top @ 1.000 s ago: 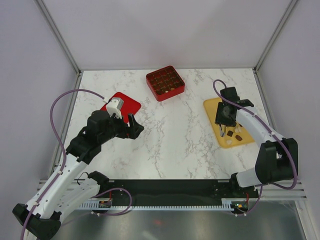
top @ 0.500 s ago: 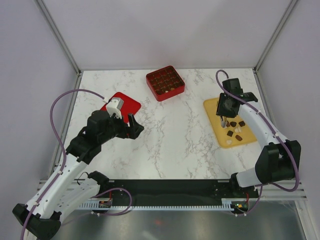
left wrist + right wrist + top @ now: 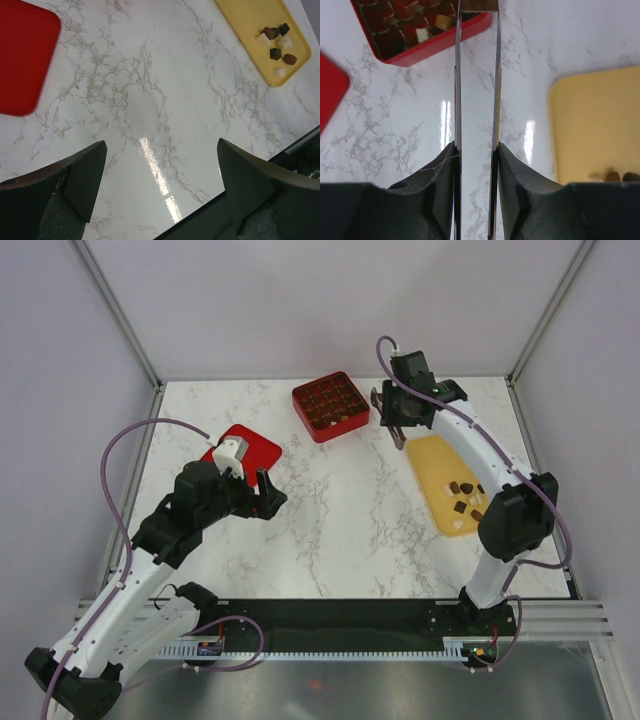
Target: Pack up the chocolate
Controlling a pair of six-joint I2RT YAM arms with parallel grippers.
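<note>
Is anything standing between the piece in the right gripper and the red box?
Nothing visible does. The right gripper holds a dark chocolate piece at its fingertips, just short of the red box. Only bare marble table lies between them.

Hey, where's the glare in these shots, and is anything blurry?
Left wrist: one bright glare streak on the marble table. Right wrist: two glare patches flank the right gripper, its near finger bases dark and soft. Top external: even light, no glare.
</note>
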